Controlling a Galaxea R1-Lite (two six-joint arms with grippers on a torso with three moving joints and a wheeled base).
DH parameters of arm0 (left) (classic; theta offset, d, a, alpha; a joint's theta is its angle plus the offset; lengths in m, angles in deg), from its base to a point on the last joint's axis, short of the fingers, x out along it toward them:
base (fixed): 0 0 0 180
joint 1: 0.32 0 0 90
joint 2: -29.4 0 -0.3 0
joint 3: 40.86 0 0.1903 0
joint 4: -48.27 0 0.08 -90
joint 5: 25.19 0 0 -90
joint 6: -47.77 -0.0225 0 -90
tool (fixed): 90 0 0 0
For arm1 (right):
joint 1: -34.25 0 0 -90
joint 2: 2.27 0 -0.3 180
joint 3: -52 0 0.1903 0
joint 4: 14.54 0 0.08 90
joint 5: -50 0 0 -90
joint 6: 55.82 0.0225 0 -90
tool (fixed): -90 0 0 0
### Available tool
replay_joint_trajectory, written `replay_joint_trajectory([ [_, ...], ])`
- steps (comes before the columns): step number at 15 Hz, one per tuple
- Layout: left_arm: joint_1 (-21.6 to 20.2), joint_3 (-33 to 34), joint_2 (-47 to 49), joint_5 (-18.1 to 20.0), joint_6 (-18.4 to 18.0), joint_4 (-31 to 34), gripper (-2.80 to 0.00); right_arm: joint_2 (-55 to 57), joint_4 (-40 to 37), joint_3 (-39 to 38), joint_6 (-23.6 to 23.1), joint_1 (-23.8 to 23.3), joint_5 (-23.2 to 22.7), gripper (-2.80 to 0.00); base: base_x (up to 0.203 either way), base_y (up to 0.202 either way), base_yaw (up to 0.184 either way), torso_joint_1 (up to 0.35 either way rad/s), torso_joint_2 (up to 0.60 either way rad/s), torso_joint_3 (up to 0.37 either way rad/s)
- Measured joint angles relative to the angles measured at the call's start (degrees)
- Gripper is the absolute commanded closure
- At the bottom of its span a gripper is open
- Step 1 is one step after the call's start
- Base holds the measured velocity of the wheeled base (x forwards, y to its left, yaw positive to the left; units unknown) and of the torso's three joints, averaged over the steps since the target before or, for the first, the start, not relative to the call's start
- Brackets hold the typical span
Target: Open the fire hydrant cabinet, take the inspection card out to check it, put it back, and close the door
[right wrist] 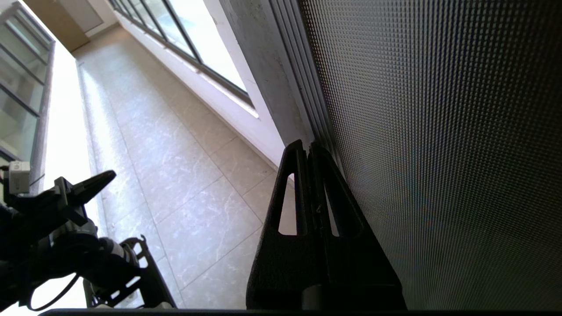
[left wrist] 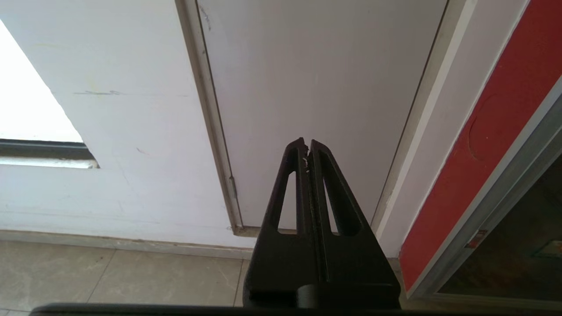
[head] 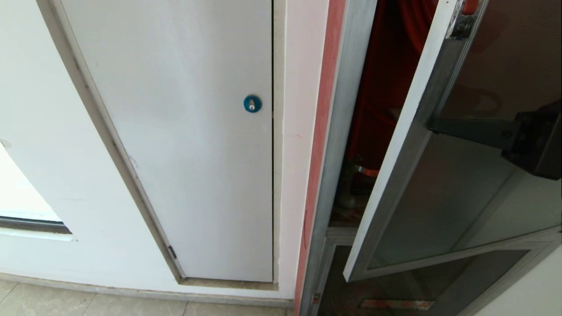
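No legible text, label, brand, number or sign anywhere. Only a small red-and-white tag low on the silver aluminium frame of the red-lined fire hydrant cabinet, print too small to read.

The panel with the round lock is on the left, set in the wall. The fire hydrant cabinet stands just right of it. The door hangs partly open on the right and swings out toward the near side. The right gripper is in front of the door's glass, reaching left to the door frame. The floor lies below the wall, near. The left gripper is low, before the panel
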Motion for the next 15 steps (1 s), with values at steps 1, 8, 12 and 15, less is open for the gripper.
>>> replay_joint_trajectory([
  [1,0.0,0.0,0.0,0.0,0.0,0.0,0.00,0.7,0.0,0.6,0.0,0.0,0.0,0.00,0.000,0.000,0.000,0.000,0.00,0.000],
  [8,0.0,0.0,0.0,0.0,0.0,0.0,0.00,7.3,0.0,6.9,0.0,1.0,3.7,0.00,0.000,0.000,0.000,0.000,0.00,0.000],
  [12,0.0,0.0,0.0,0.0,0.0,0.0,0.00,11.7,0.6,11.1,0.0,2.8,7.7,0.00,0.000,0.000,0.000,0.000,0.00,0.000],
  [15,0.0,0.0,0.0,0.0,0.0,0.0,0.00,14.8,2.6,13.5,-0.2,3.9,11.7,0.00,0.000,0.000,0.000,0.000,0.00,0.000],
])
